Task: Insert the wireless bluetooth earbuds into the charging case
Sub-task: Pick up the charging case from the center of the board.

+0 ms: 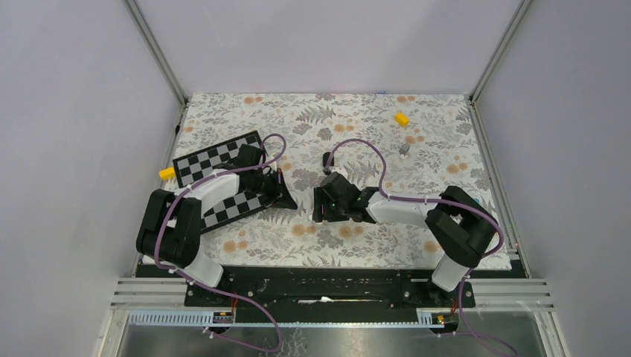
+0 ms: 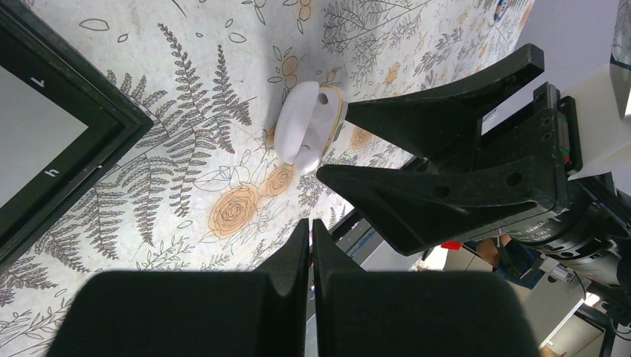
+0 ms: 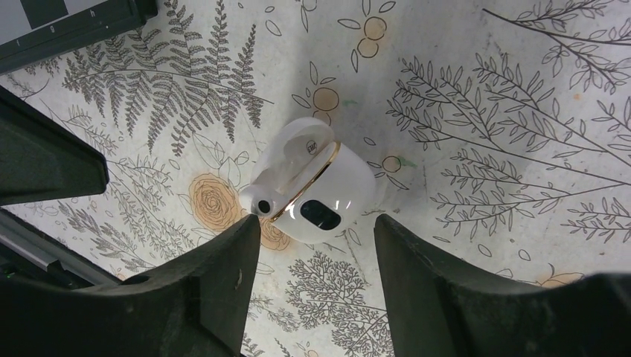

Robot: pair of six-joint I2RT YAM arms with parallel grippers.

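The white charging case with a gold rim lies on the floral mat, its lid swung open. A white rounded earbud with a dark hole sits at the rim. My right gripper is open, one finger on each side of the case's near end, not touching it. My left gripper is shut and empty, a little short of the case. In the top view the left gripper and right gripper face each other at mid-table, and the case is hidden between them.
One black-and-white checkerboard lies under the left arm. A yellow block and a small grey piece lie at the back right. Another yellow block sits at the left edge. The right gripper's fingers show at the right of the left wrist view.
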